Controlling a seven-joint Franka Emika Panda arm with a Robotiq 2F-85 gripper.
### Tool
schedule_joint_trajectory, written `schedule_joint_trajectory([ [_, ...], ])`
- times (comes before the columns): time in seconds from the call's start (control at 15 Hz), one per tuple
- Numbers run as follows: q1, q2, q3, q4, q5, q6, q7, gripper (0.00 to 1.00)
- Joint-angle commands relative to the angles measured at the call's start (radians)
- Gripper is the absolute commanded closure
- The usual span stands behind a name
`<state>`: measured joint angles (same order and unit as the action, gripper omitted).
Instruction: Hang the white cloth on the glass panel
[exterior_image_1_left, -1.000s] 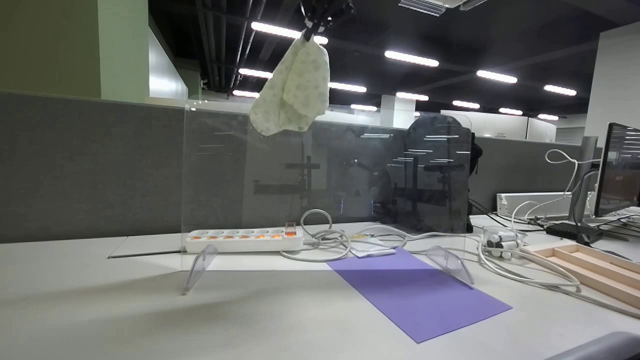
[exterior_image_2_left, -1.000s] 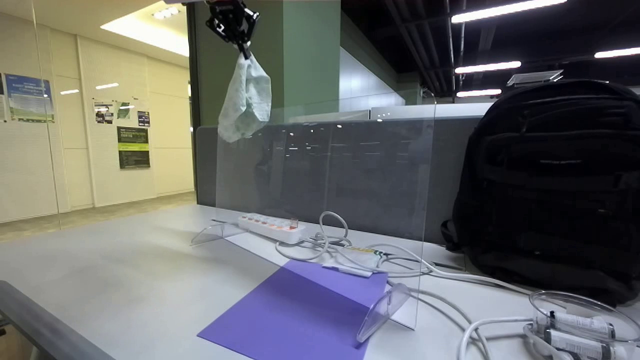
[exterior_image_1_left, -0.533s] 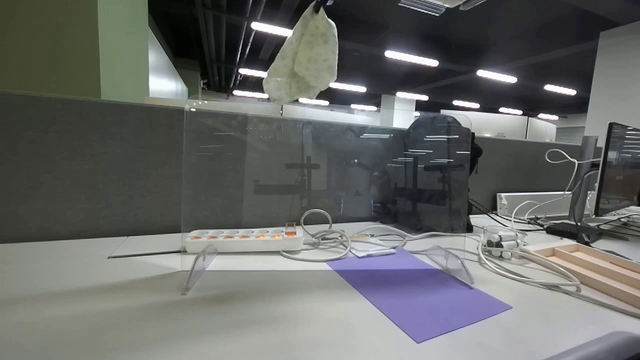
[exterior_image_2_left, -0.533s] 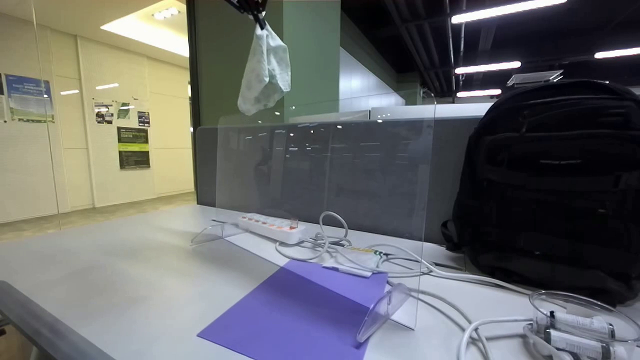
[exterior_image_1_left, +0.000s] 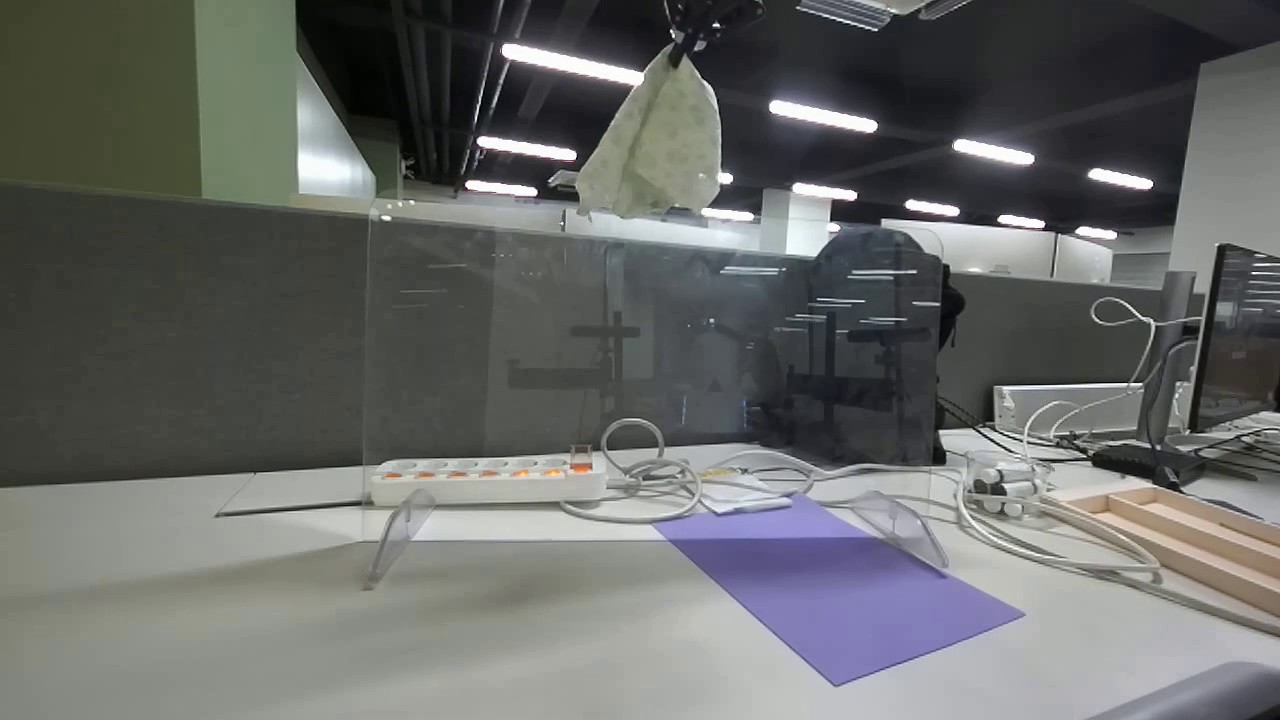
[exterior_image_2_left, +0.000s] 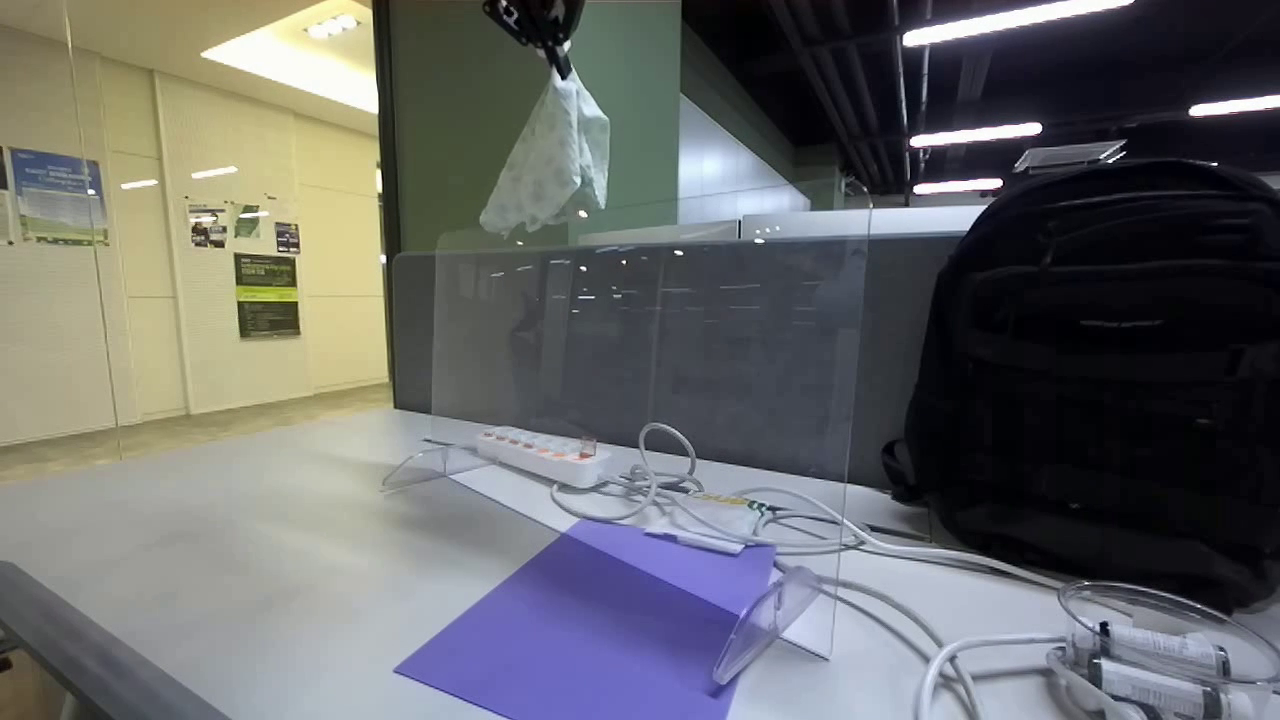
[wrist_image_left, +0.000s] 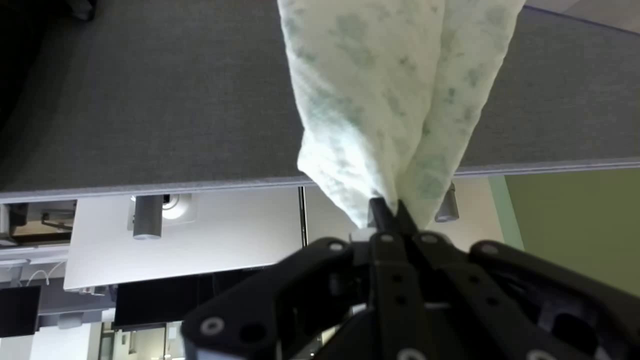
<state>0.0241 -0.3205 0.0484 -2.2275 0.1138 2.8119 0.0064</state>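
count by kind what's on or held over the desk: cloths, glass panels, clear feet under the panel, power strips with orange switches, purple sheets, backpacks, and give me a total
cloth: 1
glass panel: 1
clear feet: 2
power strip: 1
purple sheet: 1
backpack: 1
total: 7

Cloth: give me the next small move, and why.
Probably lower the gripper a little: it pinches the cloth at the top, and in both exterior views the cloth's bottom appears about level with the panel's upper edge, not draped over it. Depth is uncertain.
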Motion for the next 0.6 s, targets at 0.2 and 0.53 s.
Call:
schedule_joint_trajectory([
  [0.2,-0.047,-0.012,0.017,0.016,-0.053,-0.14,0.13,1.0],
  [0.53,-0.077,-0.025,0.039,0.025,-0.095,-0.255,0.236,1.0],
])
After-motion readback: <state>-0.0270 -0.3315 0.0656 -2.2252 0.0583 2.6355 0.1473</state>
